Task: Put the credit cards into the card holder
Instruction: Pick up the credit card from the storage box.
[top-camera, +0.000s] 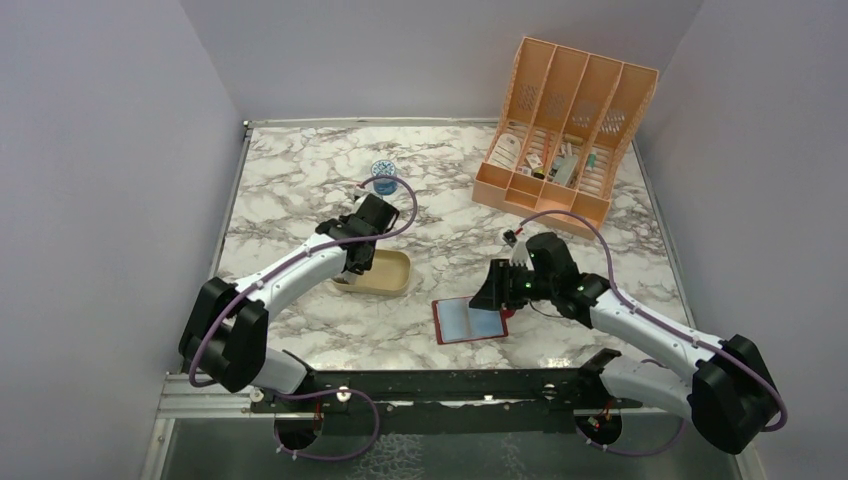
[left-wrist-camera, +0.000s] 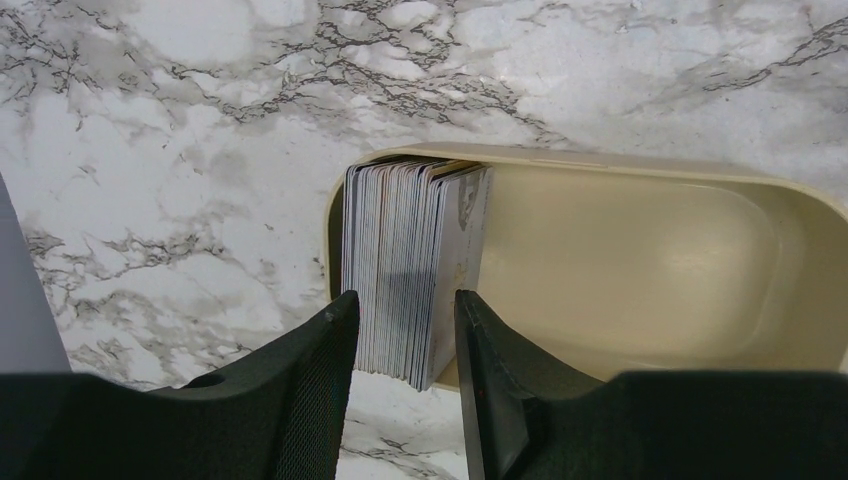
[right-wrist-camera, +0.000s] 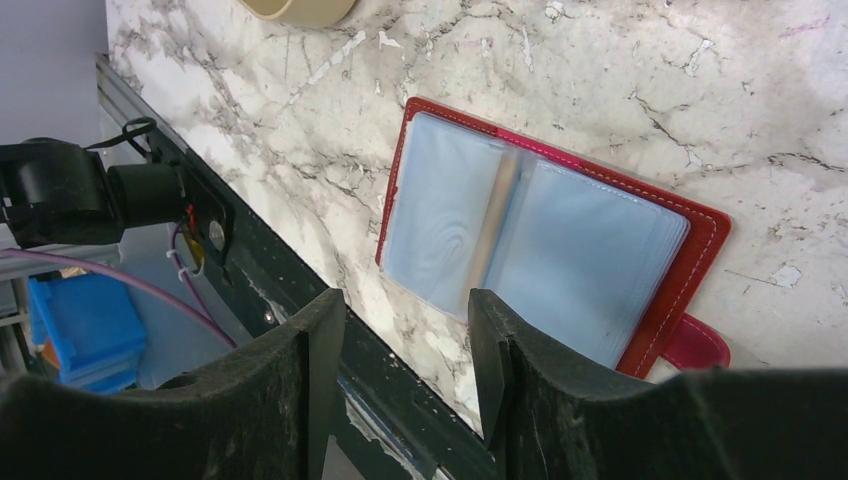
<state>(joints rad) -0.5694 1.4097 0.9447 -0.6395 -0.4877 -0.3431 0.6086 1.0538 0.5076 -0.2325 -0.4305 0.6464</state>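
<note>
Fingers of the right gripper (right-wrist-camera: 407, 297) stand wide apart and hold nothing, above the open dark red folding card holder (right-wrist-camera: 560, 235). One finger hides part of its snap tab (right-wrist-camera: 697, 345). Farther off, the left gripper (left-wrist-camera: 405, 295) is open above the greyish stack of plastic credit cards (left-wrist-camera: 410, 240), which stand on edge in the shallow tan tray (left-wrist-camera: 640, 260). It does not squeeze them.

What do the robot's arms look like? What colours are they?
The left arm and right arm have white tube-like links joined by chunky black joints. A purple cable loops along each. Small green lights glow near the right wrist. The left end effector and right end effector each have two black, rough-textured fingers.
</note>
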